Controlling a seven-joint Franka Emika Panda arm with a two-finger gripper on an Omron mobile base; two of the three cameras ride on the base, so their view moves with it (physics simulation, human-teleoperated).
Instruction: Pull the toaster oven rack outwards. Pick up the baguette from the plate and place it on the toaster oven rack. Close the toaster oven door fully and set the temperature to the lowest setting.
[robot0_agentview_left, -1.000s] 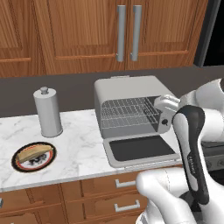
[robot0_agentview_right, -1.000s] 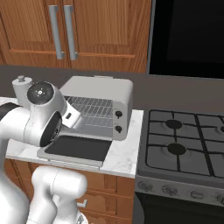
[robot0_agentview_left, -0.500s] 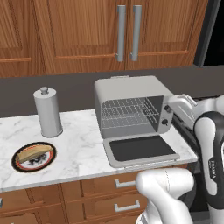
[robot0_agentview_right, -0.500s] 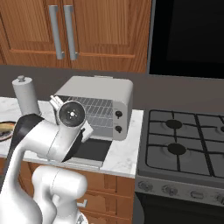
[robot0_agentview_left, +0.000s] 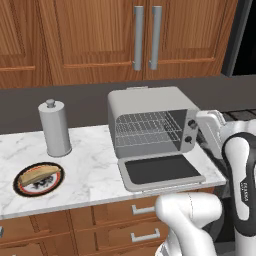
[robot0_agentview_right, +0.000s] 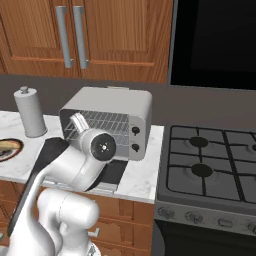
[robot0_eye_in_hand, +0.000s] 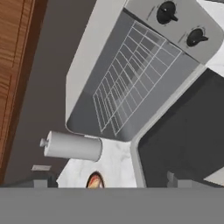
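Note:
The toaster oven stands on the counter with the toaster oven door folded down flat. The toaster oven rack lies inside the cavity, also seen as the wire rack in the hand view. At the counter's left, the baguette rests on the plate. My gripper hangs in front of the oven's open mouth, apart from it. In the hand view my gripper is open, with nothing between its fingertips.
A tall grey canister stands behind the plate. Wooden cabinets hang above the counter, with drawers below it. A gas stove adjoins the counter on the right. Bare marble lies between plate and oven.
My hand has drawn back from the oven, still in front of its mouth, as the arm folded. The jaws stayed open; the rack, door and baguette have not moved.

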